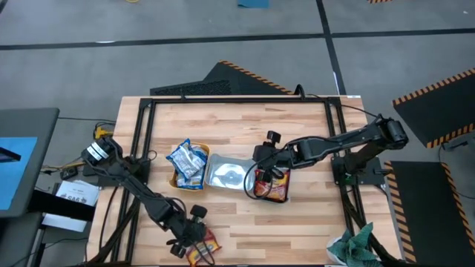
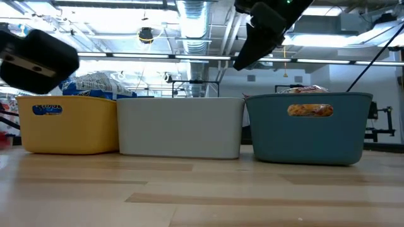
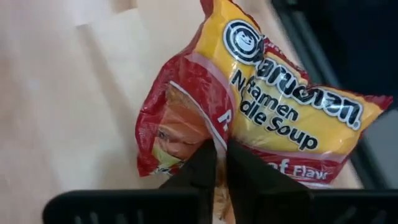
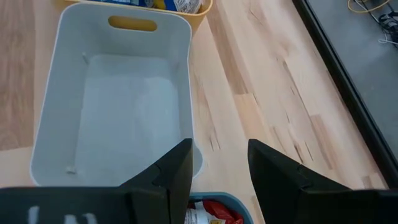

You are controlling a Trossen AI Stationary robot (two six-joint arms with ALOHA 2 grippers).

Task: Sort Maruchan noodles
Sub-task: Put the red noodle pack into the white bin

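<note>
My left gripper [image 1: 194, 241] is at the table's near edge, shut on a red-and-yellow Maruchan packet [image 3: 261, 106], which also shows as the packet [image 1: 203, 253] from above. My right gripper [image 4: 217, 165] is open and hovers over the boundary between the clear tray [image 4: 112, 106] and the teal tray [image 1: 273, 187], holding nothing. Blue-and-yellow packets [image 1: 187, 159] lie piled in the yellow tray [image 2: 69, 123]. Red-orange packets [image 1: 271, 185] lie in the teal tray [image 2: 309, 129]. Nothing lies in the clear tray [image 1: 226, 172]. My left gripper pinches the red-and-yellow packet between its two shut fingers [image 3: 202, 168], at the packet's red edge [image 3: 186, 146] near one end. The rest of the packet reaches away beyond the fingertips. Whether the packet is clear of the table I cannot tell.
The three trays stand in a row across the middle of the table. A green cloth [image 1: 352, 248] lies at the near right corner. A dark frame [image 1: 141, 133] runs around the tabletop. Bare wood lies between the trays and the near edge, and beyond the trays.
</note>
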